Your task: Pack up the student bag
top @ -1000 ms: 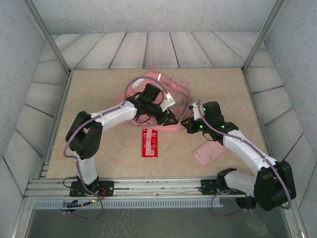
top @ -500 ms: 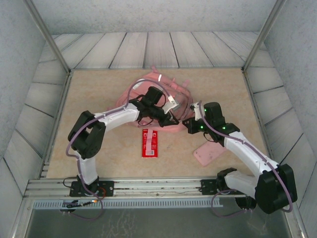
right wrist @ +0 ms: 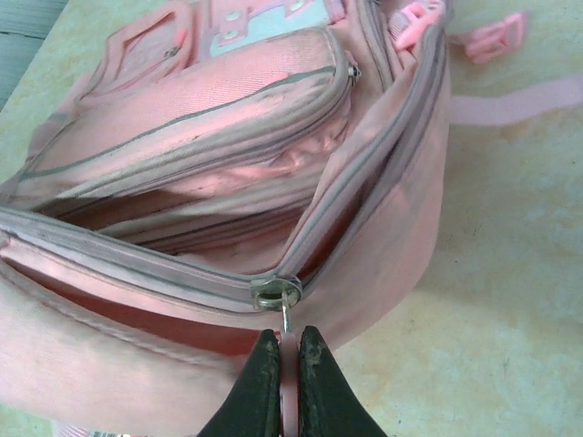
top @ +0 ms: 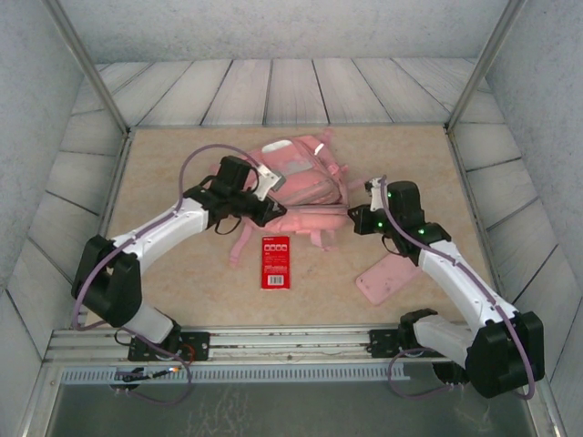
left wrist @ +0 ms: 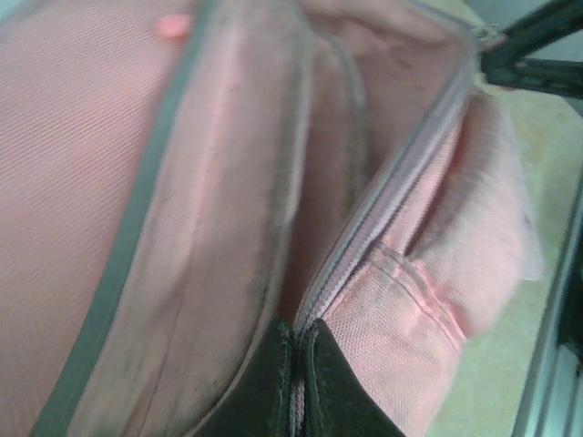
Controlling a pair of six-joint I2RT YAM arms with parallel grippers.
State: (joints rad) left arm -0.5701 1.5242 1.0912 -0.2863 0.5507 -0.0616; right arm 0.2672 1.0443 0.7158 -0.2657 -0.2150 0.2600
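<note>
A: Surface and enclosure?

B: Table [top: 182,273]: flat, beige, mottled stone look, matt. Back wall [top: 273,86]: pale grey plank pattern. The side panels are speckled grey, with metal corner posts [top: 91,73]. A ribbed aluminium rail [top: 291,346] runs along the near edge.

A: Main item?

B: Student bag [top: 310,193]: pink woven fabric, soft and slumped, lying mid-table toward the back, between the two arms. Grey piping [right wrist: 228,109] edges the pockets, and the front pocket has a paler panel. Webbing straps with pink plastic buckles [right wrist: 496,36] trail at its side. The main zip is parted and the mouth gapes.

A: Grippers?

B: Left gripper [left wrist: 296,337]: black fingers together, clamped on the bag's fabric edge right at the zip tape. Right gripper [right wrist: 284,350]: fingers pinched together on the zip pull [right wrist: 277,293], a small metal ring-and-tab slider.

A: Loose items?

B: Red packet [top: 275,262]: flat, rectangular, glossy, just on the near side of the bag. Pink case [top: 383,280]: flat, rounded corners, partly under the right arm.
</note>
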